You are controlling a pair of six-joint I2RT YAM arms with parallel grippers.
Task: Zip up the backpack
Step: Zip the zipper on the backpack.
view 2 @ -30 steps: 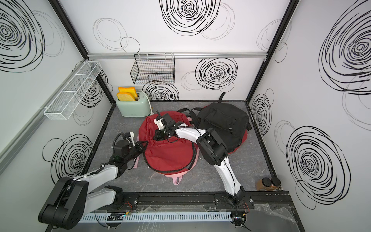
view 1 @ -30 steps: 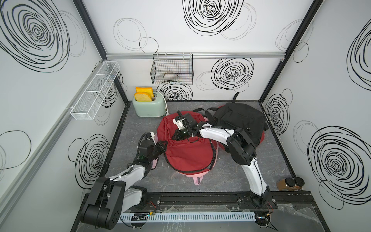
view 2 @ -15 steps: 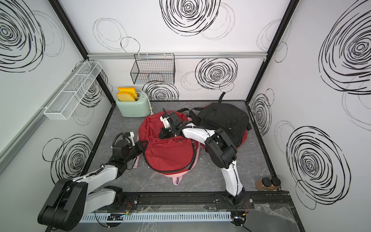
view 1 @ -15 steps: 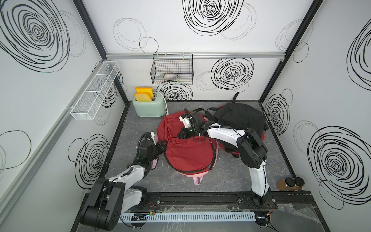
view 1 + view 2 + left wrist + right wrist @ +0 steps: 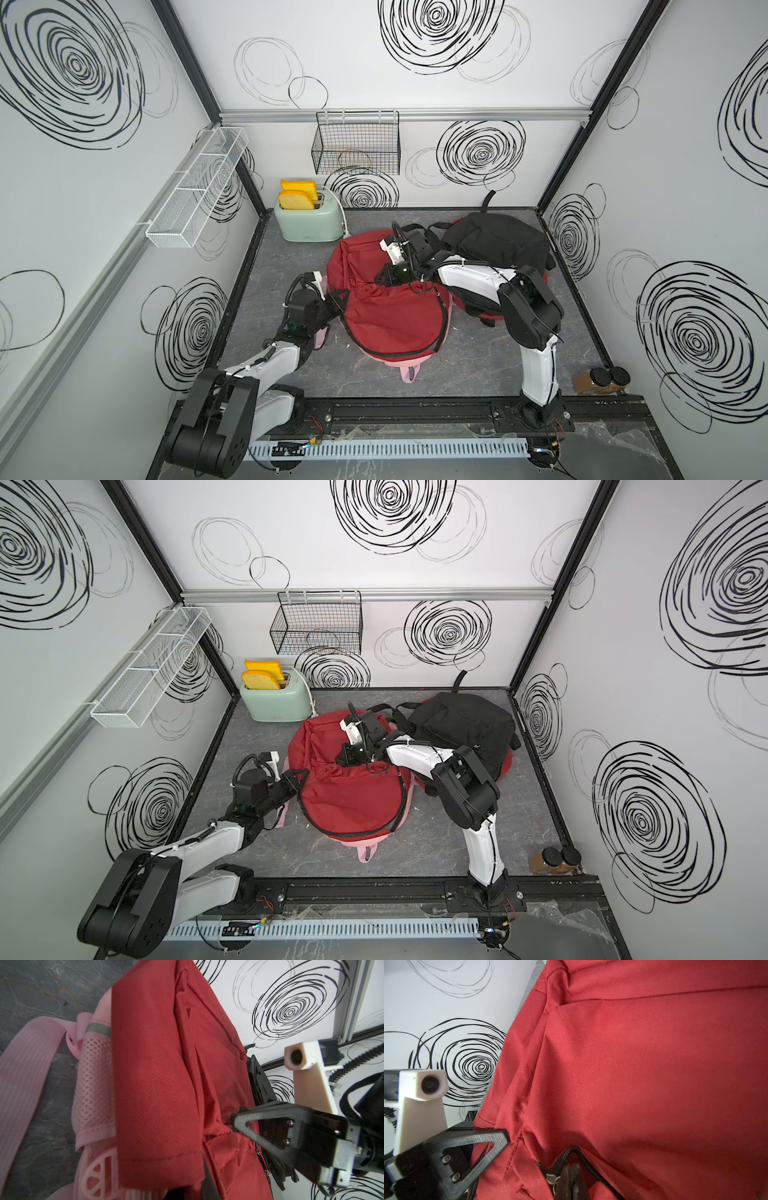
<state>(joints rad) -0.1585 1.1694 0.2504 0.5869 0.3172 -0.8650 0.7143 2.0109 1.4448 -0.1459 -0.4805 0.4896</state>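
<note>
- A grey marbled tabletop [image 5: 478,365] forms the floor of a white-walled cell covered in black swirl drawings
- A red backpack [image 5: 390,320] lies flat near the middle of the tabletop, with pink straps [image 5: 409,372] poking out from under its near edge; both top views show the red backpack [image 5: 353,800]
- A black backpack [image 5: 494,245] lies behind it, toward the robot's right side
- The right arm [image 5: 478,282] reaches across from the front right to the far half of the red backpack, and the left arm [image 5: 274,361] reaches in from the front left
- A mint-green toaster [image 5: 309,226] holding two yellow slices [image 5: 296,200] stands at the back left, near the red backpack's far corner
- The left end effector [image 5: 343,296] sits at the red backpack's left edge, its jaws almost together and pinching a fold of red fabric
- The right end effector [image 5: 380,279] rests on the top face of the red backpack with its jaws closed
- In the right wrist view a black zipper [image 5: 583,1159] gapes in a narrow V around the blurred fingertips
- A small metal zipper pull [image 5: 552,1179] is pinched there by the right end effector
</note>
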